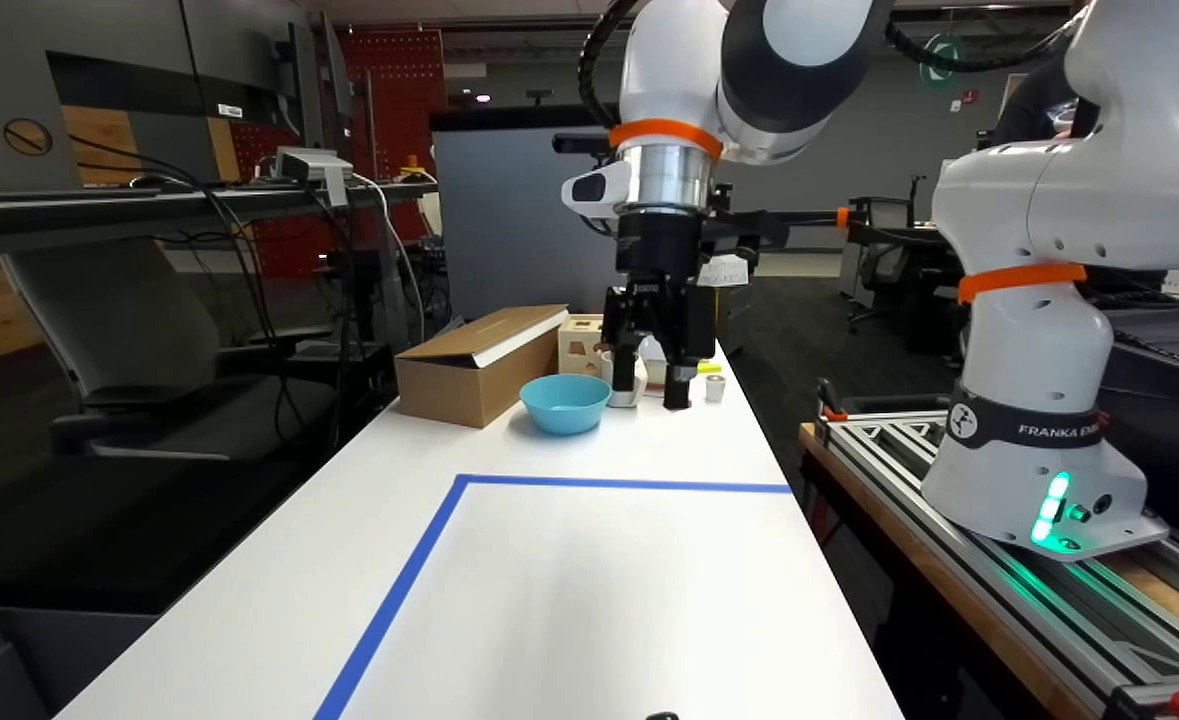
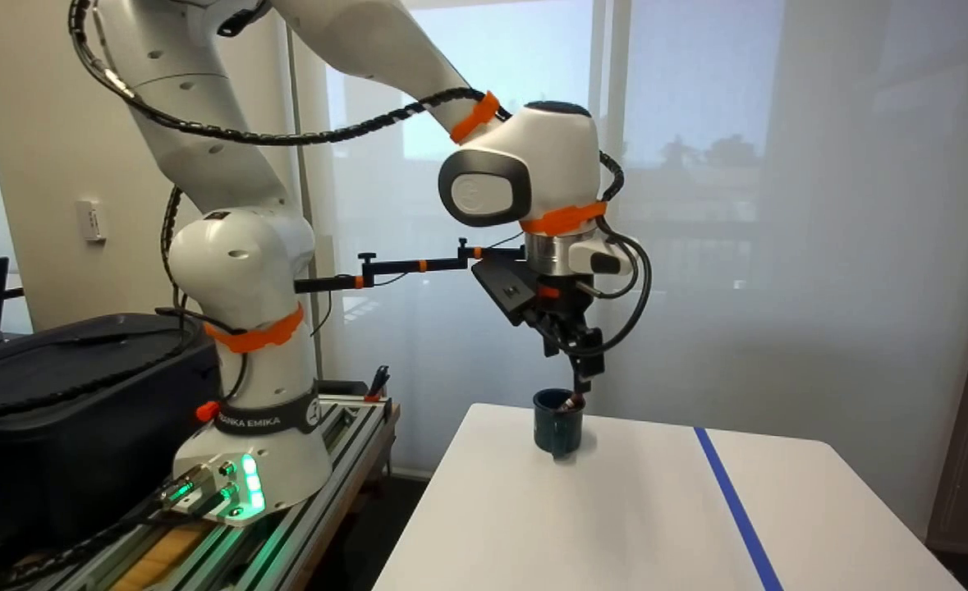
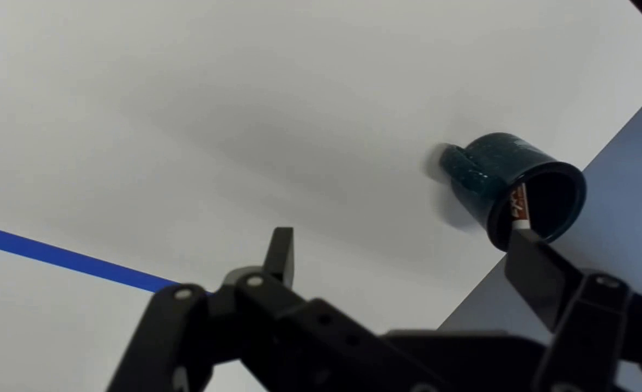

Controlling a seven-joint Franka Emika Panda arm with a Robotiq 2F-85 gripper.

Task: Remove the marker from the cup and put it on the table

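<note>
Blue bowl (image 1: pixel 565 408) near a brown cardboard box (image 1: pixel 489 385).

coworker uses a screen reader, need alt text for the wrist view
A marker leans inside a dark teal cup on a white table, its near end hidden behind one of the wide-open jaws. Blue tape marks the table at left.

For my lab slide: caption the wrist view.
Open pincer near the marker inside a dark cup on the white table.
</note>
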